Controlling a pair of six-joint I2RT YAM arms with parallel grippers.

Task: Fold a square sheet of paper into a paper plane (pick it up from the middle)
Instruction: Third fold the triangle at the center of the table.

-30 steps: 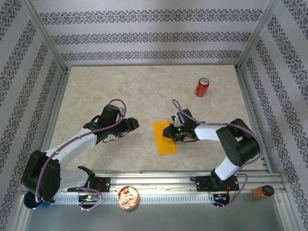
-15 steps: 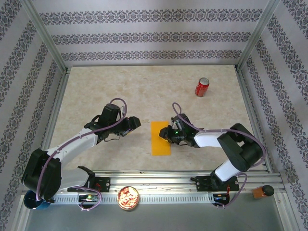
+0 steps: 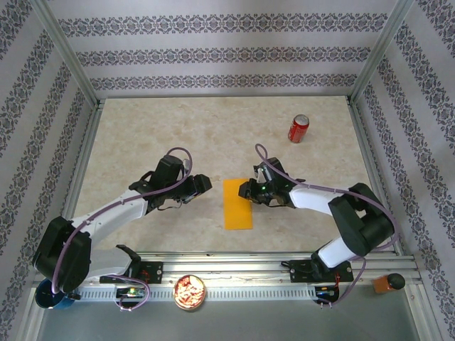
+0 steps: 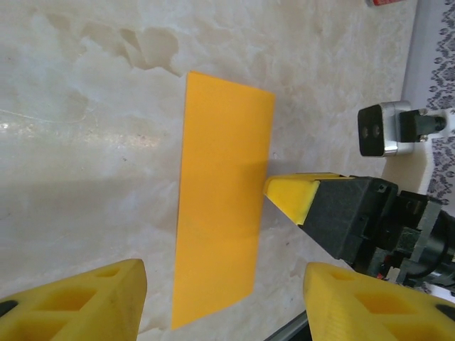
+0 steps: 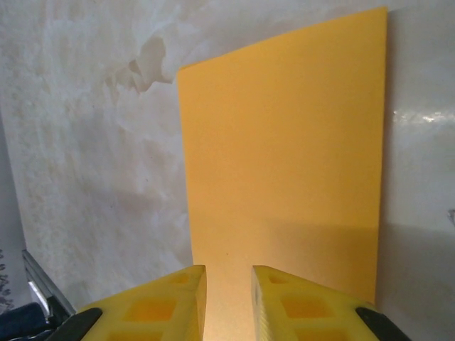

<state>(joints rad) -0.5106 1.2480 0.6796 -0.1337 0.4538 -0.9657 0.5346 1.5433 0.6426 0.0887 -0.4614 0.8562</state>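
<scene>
One fold looks done: the paper (image 3: 237,204) lies flat on the worktop (image 3: 142,142) as a narrow strip. Next, I judge, comes a corner fold, which needs an edge lifted. Left jaws stand wide and empty left of the paper. Right jaws, a slit apart, hover over its right part and clamp nothing.

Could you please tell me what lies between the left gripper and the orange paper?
In the top external view, a bare stretch of table lies between the left gripper and the orange paper.
</scene>
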